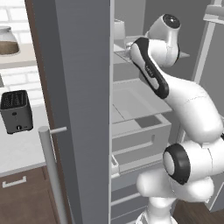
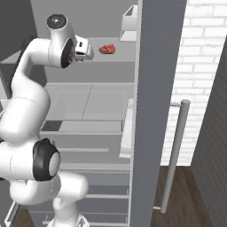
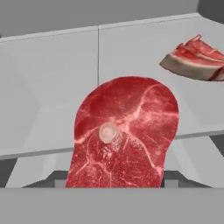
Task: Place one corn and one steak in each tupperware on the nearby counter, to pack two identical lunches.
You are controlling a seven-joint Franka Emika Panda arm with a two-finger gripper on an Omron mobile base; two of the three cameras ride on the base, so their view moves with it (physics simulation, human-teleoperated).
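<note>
From the left base view, the white arm reaches into an open grey fridge, past its tall door with a bar handle. Pale shelves and drawers sit inside. To the left, a dark toaster stands on the pale counter before white brick, with a glass jar higher up.

The right base view shows the other door, a brick wall and a wood floor. Far inside, on an upper shelf, lies a thick red steak chunk, just right of the hand.

In the hand view, a flat marbled steak slab stands close before the camera, its long axis running up from the bottom edge, rounded end uppermost, a small white bone spot at its middle. The fingertips show on either side of the slab, so the gripper appears closed on it partway, though contact itself cannot be seen. The thick chunk rests on the shelf at far right, well apart.
</note>
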